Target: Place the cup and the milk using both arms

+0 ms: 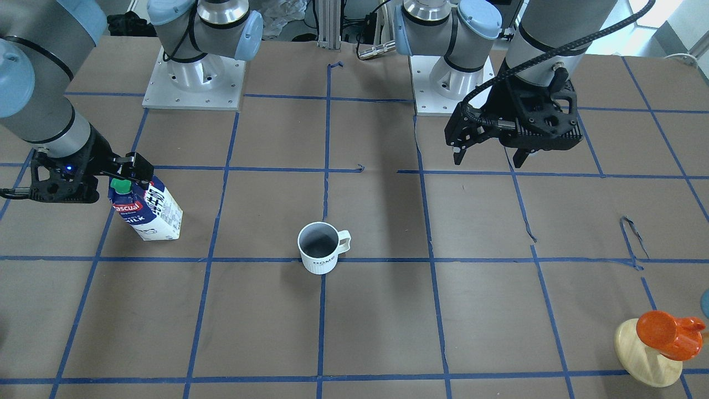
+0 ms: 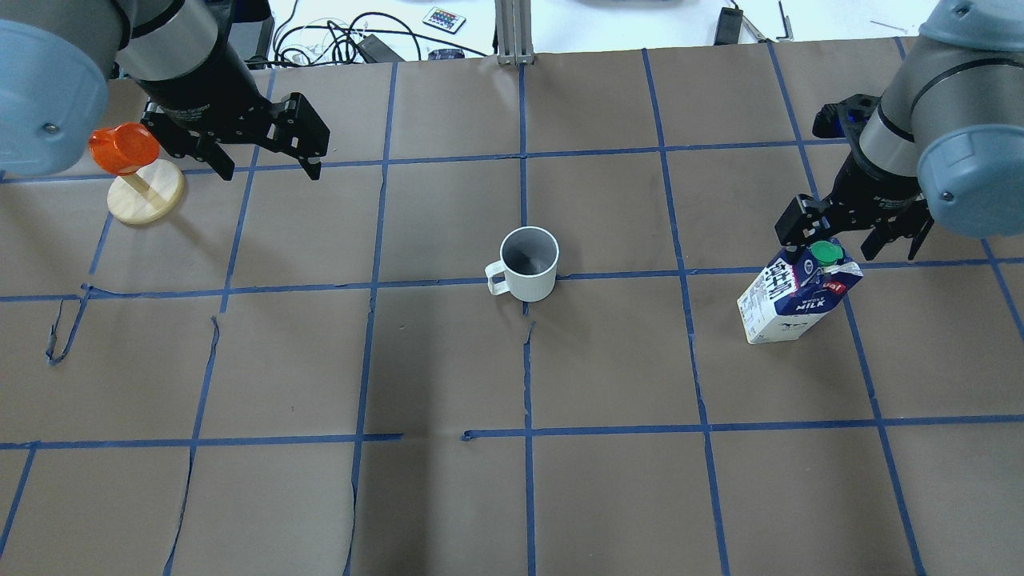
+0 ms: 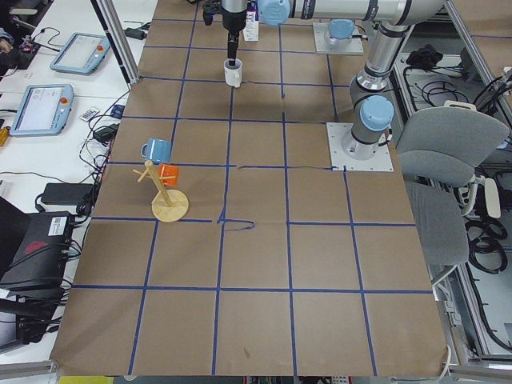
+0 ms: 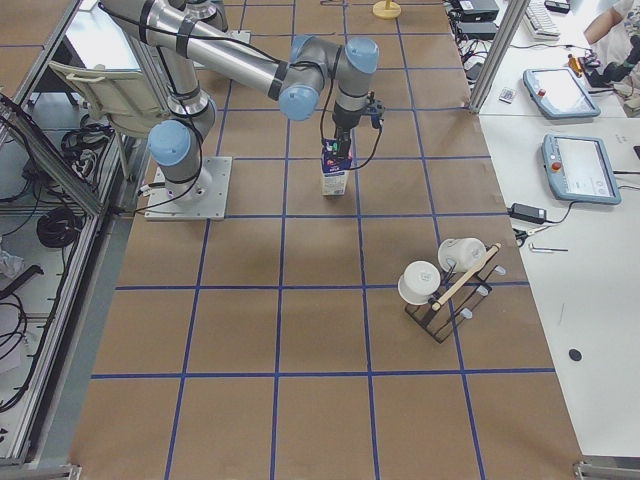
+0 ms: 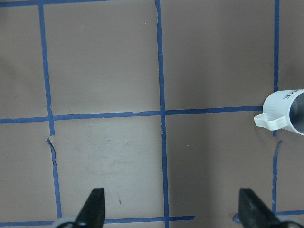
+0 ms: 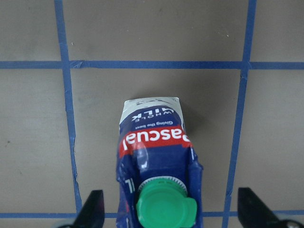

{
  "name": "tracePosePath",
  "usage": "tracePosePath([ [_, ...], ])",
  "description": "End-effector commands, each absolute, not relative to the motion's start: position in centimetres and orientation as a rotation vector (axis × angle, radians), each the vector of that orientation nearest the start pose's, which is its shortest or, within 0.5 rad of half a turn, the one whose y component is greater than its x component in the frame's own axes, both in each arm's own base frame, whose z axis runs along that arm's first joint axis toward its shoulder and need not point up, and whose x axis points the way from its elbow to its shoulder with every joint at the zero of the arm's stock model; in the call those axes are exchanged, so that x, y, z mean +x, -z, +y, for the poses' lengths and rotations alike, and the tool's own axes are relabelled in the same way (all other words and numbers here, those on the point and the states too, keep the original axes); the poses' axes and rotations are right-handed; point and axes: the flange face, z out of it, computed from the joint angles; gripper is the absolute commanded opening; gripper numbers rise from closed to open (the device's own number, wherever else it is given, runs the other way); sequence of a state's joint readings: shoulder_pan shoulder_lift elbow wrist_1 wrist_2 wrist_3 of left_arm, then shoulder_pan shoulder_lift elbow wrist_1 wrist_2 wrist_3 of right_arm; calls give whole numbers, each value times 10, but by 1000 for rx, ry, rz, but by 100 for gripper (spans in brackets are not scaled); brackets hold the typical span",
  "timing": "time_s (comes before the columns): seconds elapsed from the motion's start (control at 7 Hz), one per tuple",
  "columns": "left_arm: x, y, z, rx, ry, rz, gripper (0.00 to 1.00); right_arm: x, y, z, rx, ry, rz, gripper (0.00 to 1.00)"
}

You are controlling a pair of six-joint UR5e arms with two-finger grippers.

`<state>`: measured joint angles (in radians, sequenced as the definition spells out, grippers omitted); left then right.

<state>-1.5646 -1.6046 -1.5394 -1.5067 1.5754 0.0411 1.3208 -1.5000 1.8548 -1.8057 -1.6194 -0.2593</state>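
The white smooth cup (image 2: 530, 264) stands upright at the table's middle, handle towards my left; it also shows in the front view (image 1: 320, 249) and at the right edge of the left wrist view (image 5: 287, 111). The blue-and-white milk (image 2: 788, 300) with a green cap stands on the table on my right side (image 1: 149, 213). My right gripper (image 2: 852, 240) is open just above the carton's top, fingers wide on either side of the cap (image 6: 166, 209) and not touching it. My left gripper (image 2: 264, 156) is open and empty, above the table far left of the cup (image 5: 173, 209).
An orange cup (image 2: 124, 148) hangs on a round wooden stand (image 2: 146, 200) well away from my left gripper. A rack with white cups (image 4: 445, 280) stands at the table's end on my right. Both arm bases (image 1: 194, 77) sit at the robot's edge.
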Motion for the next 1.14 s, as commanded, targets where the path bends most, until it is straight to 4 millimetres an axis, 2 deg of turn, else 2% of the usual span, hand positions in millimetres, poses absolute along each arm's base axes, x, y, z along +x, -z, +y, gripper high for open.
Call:
tracePosePath([
  [0.0, -130, -494, -512, 46, 99, 3135, 100, 5, -332, -498, -19, -222, 3146, 74],
  [0.14, -130, -494, -511, 45, 98, 3134, 100, 6, -327, -496, -23, -236, 3147, 65],
  [0.43, -130, -494, -511, 46, 99, 3135, 100, 5, -334, -500, -17, -204, 3150, 40],
  [0.57, -130, -494, -511, 46, 99, 3135, 100, 5, -338, -501, -14, -185, 3155, 36],
  [0.86, -130, -494, -511, 45, 98, 3134, 100, 6, -351, -508, -17, -130, 3164, 37],
  [1.0, -129, -495, -511, 45, 101, 3131, 100, 9, -364, -514, -14, -88, 3166, 38],
])
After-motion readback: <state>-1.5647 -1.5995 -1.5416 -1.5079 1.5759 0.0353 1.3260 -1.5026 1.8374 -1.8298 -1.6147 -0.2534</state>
